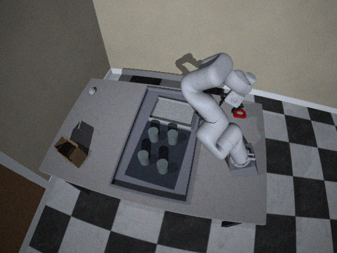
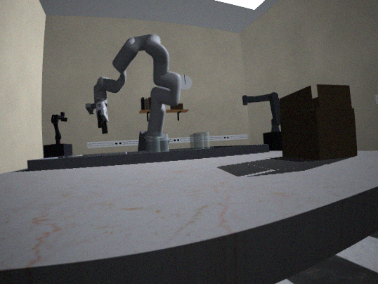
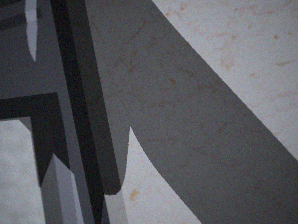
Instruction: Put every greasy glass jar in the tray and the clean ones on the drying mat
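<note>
Several pale glass jars stand upright on the dark drying mat (image 1: 158, 158) inside the recessed frame on the table; the nearest ones are a front jar (image 1: 162, 166) and a back jar (image 1: 172, 137). They also show as a cluster in the low side view (image 2: 199, 140). The light grey tray (image 1: 175, 110) lies just beyond the mat and holds nothing. My gripper (image 2: 103, 127) is open and empty. It hangs high above the table, pointing down, past the tray's far right corner and well away from the jars. In the top view the gripper (image 1: 223, 99) shows beside the arm. The wrist view shows the frame's edge, counter and part of the tray.
A red round button (image 1: 239, 113) sits on the table near the wrist. An open cardboard box (image 1: 73, 145) stands at the table's left end. The arm's base (image 1: 242, 161) is right of the frame. Small dark arms (image 2: 268, 105) stand at the far side.
</note>
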You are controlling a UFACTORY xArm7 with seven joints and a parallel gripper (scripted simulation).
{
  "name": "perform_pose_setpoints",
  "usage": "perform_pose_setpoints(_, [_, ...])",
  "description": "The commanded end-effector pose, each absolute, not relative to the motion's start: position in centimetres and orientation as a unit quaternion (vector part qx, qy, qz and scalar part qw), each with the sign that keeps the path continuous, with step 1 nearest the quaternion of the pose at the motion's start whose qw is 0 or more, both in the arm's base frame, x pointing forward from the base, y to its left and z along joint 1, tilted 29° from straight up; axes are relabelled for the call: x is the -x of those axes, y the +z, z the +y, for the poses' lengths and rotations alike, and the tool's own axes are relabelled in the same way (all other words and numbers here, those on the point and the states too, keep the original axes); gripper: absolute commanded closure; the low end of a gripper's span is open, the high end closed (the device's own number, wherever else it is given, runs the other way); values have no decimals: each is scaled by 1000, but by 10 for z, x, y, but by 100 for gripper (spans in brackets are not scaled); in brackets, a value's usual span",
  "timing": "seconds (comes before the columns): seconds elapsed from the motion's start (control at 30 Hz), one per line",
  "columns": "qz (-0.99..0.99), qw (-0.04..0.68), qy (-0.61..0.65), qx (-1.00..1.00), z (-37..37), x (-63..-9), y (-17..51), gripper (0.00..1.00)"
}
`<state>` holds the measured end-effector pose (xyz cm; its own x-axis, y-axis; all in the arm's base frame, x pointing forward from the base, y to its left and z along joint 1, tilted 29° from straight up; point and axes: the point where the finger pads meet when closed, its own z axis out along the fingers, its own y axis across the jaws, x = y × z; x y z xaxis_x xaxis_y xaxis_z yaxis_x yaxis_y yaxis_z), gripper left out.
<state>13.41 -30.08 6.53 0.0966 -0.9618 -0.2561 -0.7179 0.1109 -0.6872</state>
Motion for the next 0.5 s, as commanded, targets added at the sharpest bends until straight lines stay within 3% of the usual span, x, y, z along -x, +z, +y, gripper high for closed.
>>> perform_pose_setpoints(0.0, [654,357,-142,651,-301,-126,66,0])
perform_pose_setpoints(0.47, [667,324,-50,669,-302,-94,66,0])
